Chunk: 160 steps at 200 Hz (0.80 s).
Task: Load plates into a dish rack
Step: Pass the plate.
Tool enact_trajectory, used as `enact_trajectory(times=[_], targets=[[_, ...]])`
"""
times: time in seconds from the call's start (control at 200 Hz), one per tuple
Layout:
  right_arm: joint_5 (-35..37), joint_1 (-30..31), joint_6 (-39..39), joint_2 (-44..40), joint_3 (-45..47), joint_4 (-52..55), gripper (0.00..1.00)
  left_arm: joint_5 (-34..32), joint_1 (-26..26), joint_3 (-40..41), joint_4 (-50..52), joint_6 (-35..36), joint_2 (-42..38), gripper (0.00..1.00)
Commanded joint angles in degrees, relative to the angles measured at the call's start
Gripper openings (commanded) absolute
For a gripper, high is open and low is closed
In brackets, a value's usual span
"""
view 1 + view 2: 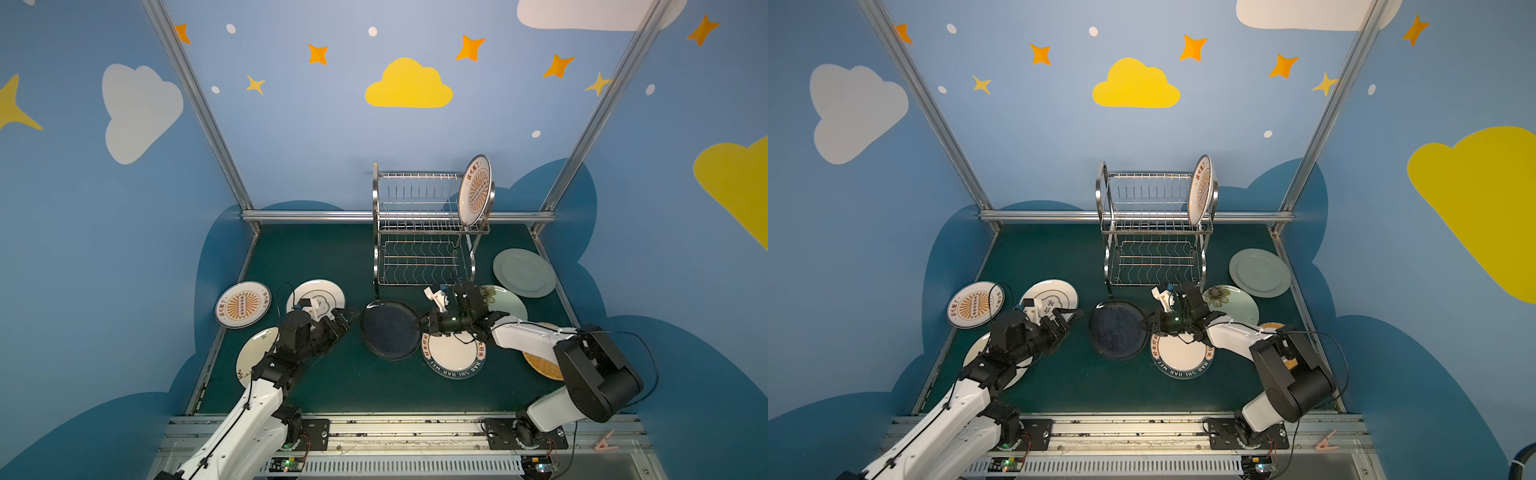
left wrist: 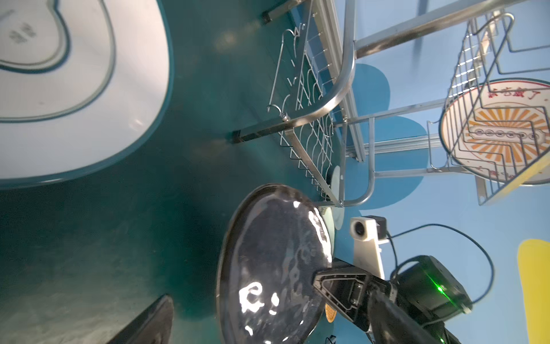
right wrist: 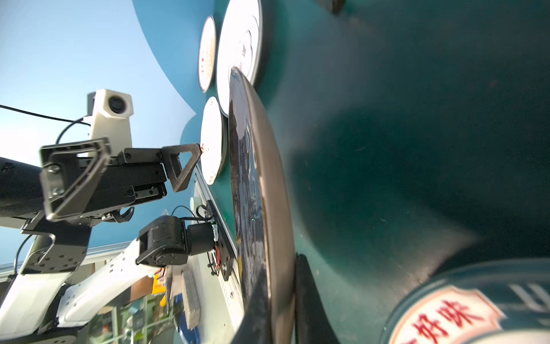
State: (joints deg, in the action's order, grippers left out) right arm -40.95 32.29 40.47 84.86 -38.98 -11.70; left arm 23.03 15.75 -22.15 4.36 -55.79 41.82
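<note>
R pincer (image 1: pixel 421 323) pinched on black plate (image 1: pixel 388 330) rim, plate nearly level over counter (image 1: pixel 332 382). L pincer (image 1: pixel 347 319) spread wide, just beside opp. rim, looks apart. Carry w/ R only, keep plate level, clear lettered plate (image 1: pixel 453 358) underneath. Dish rack (image 1: pixel 419 216) behind: lower tier empty, sunburst plate (image 1: pixel 475 191) at top R end, other slots free.

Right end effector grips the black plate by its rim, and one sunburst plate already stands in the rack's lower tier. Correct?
Not quite: the sunburst plate stands in the upper tier of the dish rack, as both top views show. The right end effector does grip the black plate by its rim.
</note>
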Motion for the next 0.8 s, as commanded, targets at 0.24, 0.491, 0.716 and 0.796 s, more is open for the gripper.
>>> enact_trajectory(times=[0.24, 0.491, 0.716, 0.796], targets=[[12.16, -1.72, -3.27, -25.68, -9.19, 18.13, 0.0, -1.43, -0.81, -21.43, 30.96, 13.85, -5.65, 1.0], [26.47, 1.66, -5.99, -36.04, -15.72, 19.56, 0.0, 5.44, -0.85, -22.66, 27.44, 19.83, -11.03, 1.0], [34.03, 2.51, -10.55, -31.2, -31.22, 27.4, 0.0, -1.39, -0.91, -16.13, 22.27, 20.92, -19.84, 1.0], [36.81, 2.69, -12.15, -28.52, -36.08, 29.09, 0.0, -4.24, -0.92, -14.01, 22.39, 18.94, -21.66, 1.0]])
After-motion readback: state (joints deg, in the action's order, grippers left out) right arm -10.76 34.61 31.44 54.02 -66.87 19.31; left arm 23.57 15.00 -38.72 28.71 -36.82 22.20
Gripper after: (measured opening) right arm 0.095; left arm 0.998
